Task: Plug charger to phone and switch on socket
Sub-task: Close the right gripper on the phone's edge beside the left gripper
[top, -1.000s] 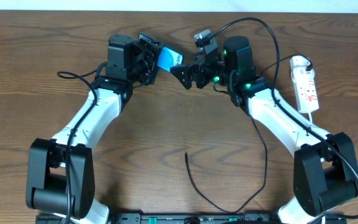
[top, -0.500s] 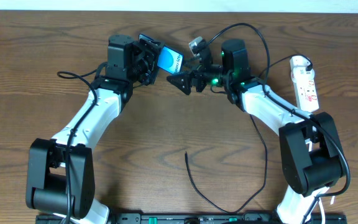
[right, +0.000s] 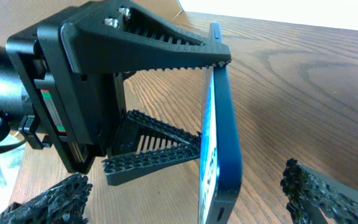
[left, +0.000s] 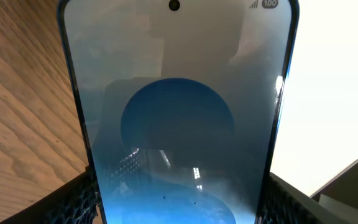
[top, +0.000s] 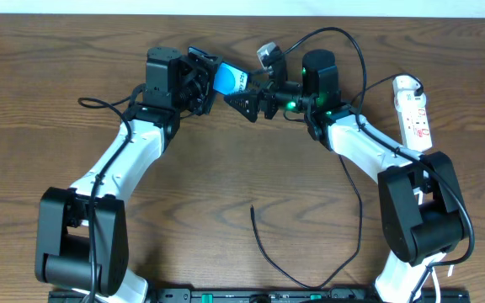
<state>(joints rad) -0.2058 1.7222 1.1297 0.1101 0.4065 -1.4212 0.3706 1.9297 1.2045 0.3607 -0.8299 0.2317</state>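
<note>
Left gripper (top: 202, 81) clamps the phone (top: 229, 81) by its edges, clear of the table (top: 40, 101), port end toward the right arm, presumably to hand it over. Right gripper (top: 241, 98) is open and empty, just beside the phone. Charger (top: 263, 248) lies loose, well apart; socket (top: 414, 114) sits far right.

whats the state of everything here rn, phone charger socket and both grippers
phone: screen lit, held in left gripper
charger: lying loose on table, plug end free
socket: on table, switch too small to tell
left gripper: jaws shut on phone
right gripper: jaws open, empty
</note>
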